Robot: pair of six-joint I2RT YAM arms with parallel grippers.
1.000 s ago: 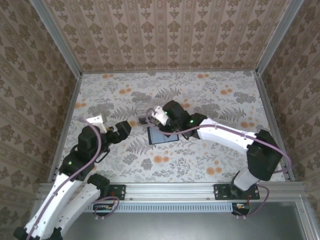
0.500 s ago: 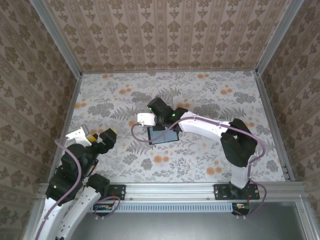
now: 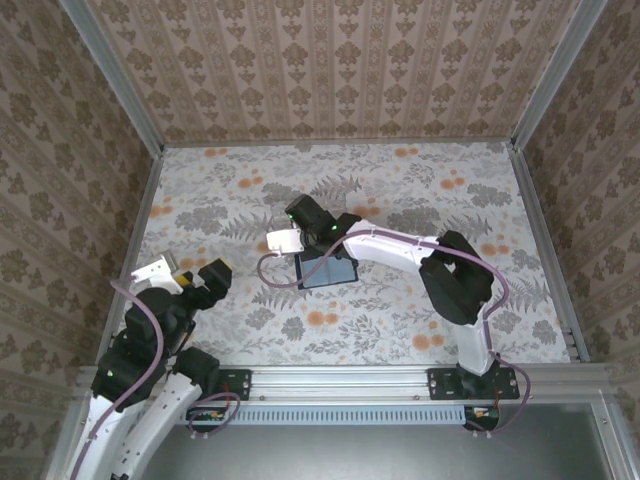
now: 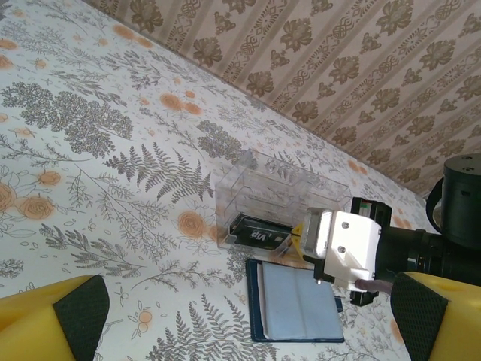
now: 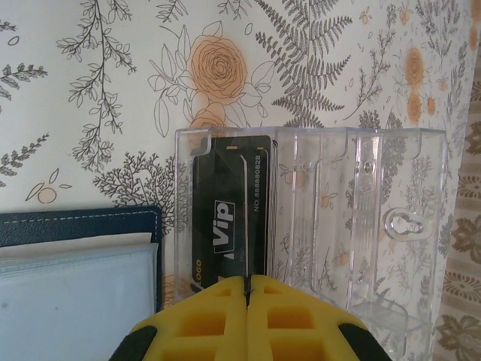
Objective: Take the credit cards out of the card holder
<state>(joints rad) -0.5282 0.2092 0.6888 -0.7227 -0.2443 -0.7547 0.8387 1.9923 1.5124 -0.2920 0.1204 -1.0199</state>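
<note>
- The left arm is seen folded back over the near-left corner of the bench [image 3: 420, 190], well apart from the other things.
- The left hand [image 3: 200, 277] is held above the floral surface with its yellow fingers [image 4: 52, 316] spread wide apart and nothing between them.
- The right arm is stretched from the near-right corner leftward across the bench to its middle, with the wrist turned down.
- The right hand [image 5: 246, 289] is pressed fully together, with the yellow fingertips meeting in a thin seam.
- The card holder [image 3: 328, 270] is laid open and flat at mid-bench, just beside the right hand. Its navy border frames a pale blue-grey inside that faces up.
- No card can be made out in the card holder.
- A clear plastic box [image 4: 270, 188] is set just beyond the card holder, close against its far edge. Whether the two touch cannot be told.
- A black card [image 5: 225, 218] with white "VIP" lettering and a printed number is held inside the box, on the side nearest the card holder.
- The closed fingertips are placed over one end of that card, at the box's open side. Whether they touch it cannot be told.
- The rest of the box is seen through as bare ribbed plastic.
- The patterned wall [image 3: 340, 70] stands at the far edge of the bench.
</note>
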